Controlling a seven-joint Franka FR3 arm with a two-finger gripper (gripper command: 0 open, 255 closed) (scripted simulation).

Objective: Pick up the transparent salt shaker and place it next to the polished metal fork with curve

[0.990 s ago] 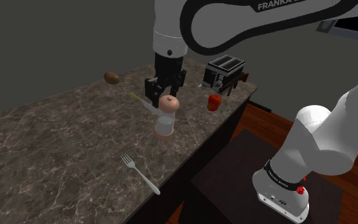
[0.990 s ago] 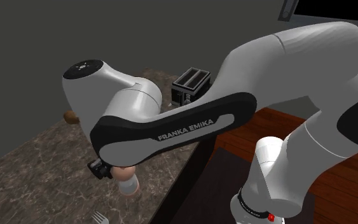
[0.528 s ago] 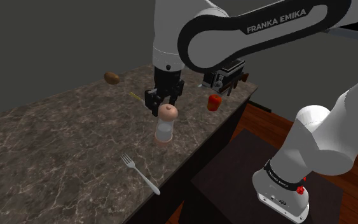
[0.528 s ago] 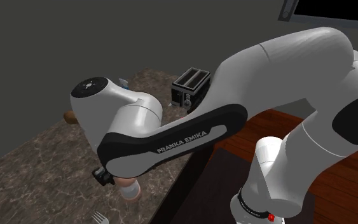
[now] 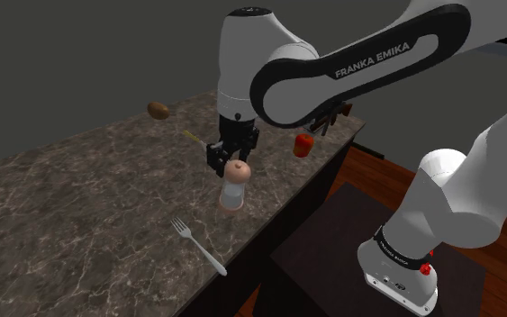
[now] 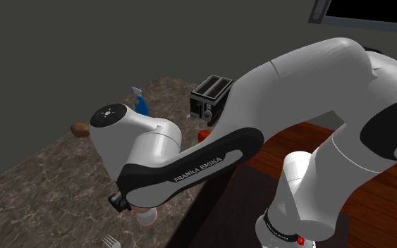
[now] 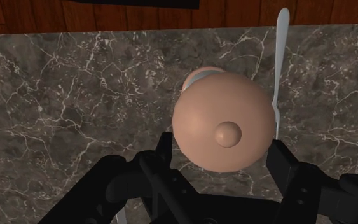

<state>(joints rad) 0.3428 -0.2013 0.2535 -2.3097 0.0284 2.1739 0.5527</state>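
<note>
Where the shoulder view looks over the marbled counter (image 5: 80, 185): 1 gripper (image 5: 230, 160), clamped on the cap of 1 clear salt shaker (image 5: 232, 189), which is upright and lower than 1 s ago; 1 fork (image 5: 197, 246) near it; 1 red item (image 5: 303, 146); 1 brown item (image 5: 158, 110). Second exterior view: 1 toaster (image 6: 211, 95), 1 blue item (image 6: 142, 106). Wrist view: 2 fingers (image 7: 280, 159) clasp the tan cap, with the fork just beyond.

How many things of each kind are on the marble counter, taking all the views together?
salt shaker: 1
fork: 1
toaster: 1
blue bottle: 1
small red thing: 1
round brown thing: 1
thin yellow-green stick: 1
dark brown thing beside the toaster: 1
Total: 8
</note>
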